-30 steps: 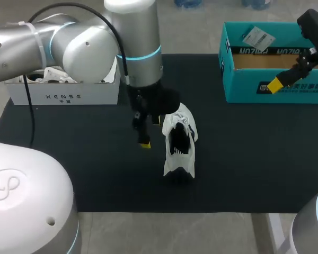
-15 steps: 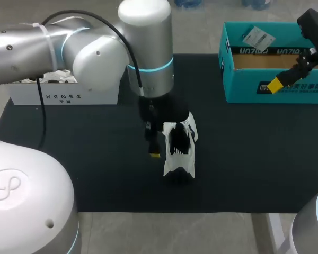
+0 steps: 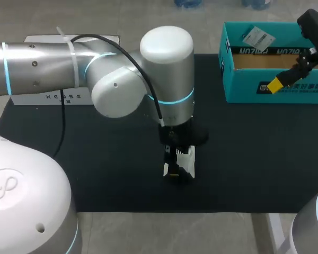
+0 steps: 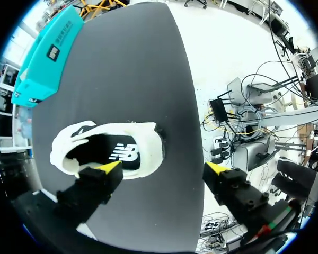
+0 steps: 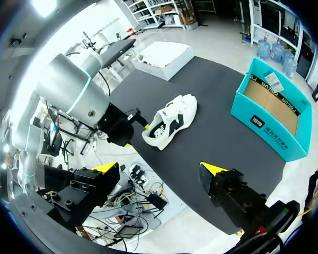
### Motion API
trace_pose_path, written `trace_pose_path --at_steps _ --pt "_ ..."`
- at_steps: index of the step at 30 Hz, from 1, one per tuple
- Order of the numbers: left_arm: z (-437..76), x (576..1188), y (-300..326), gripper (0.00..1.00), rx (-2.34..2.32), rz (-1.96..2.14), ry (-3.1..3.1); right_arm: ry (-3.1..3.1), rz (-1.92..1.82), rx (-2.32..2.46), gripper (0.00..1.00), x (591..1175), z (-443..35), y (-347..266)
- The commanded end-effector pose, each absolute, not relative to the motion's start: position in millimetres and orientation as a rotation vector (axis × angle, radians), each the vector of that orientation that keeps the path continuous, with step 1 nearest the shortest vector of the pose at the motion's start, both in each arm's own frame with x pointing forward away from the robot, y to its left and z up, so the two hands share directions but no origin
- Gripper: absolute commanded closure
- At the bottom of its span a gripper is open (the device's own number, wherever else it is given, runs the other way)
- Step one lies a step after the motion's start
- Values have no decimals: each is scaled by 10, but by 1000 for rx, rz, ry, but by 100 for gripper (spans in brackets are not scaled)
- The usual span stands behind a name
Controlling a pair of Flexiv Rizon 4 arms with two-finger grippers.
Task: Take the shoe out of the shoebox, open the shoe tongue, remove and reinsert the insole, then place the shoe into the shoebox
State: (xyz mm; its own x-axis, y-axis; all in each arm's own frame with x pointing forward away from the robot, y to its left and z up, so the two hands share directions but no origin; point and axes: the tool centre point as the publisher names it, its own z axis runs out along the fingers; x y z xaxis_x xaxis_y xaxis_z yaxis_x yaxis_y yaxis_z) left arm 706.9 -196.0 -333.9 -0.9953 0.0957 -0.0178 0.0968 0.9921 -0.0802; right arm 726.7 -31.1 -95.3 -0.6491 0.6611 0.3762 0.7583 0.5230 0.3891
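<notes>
Shoe: It is white and sits on the black mat, out of its box and near the mat's middle. From above, my left arm hides most of it.

Insole: It is dark and lies inside the shoe. I can see it through the shoe's open top.

Left gripper: It hangs right over the shoe. The fingers are spread wide and hold nothing. One yellow tip is at the rim of the shoe's opening, but I cannot tell if it touches. The other tip is out past the side of the shoe, apart from it.

Right gripper: Its fingers are spread wide too, with nothing between them. From above I see it up by the front wall of the shoebox, well apart from the shoe.

Shoebox: It is teal with an open top. It stands at the far right of the mat, and a small white card lies inside.

White box: It sits at the far left of the mat, partly behind my left arm.
</notes>
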Motion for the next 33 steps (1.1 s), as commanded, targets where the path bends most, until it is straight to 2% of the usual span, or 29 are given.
trace_pose_path --at_steps 1,16,18,33 --pt "-3483 7098 -2052 0 129 -96 3126 -2578 -789 -1214 0 7285 -957 -306" --pt "-3632 7149 -2159 0 92 -38 3134 -2578 -789 -1214 0 7285 -957 -306" --pt "-3636 7168 -2158 100 75 -40 3140 -2578 -789 -1214 0 7285 -957 -306" --pt "-3612 7237 -2073 100 1 30 3153 -2578 -789 -1214 0 7285 -957 -306"
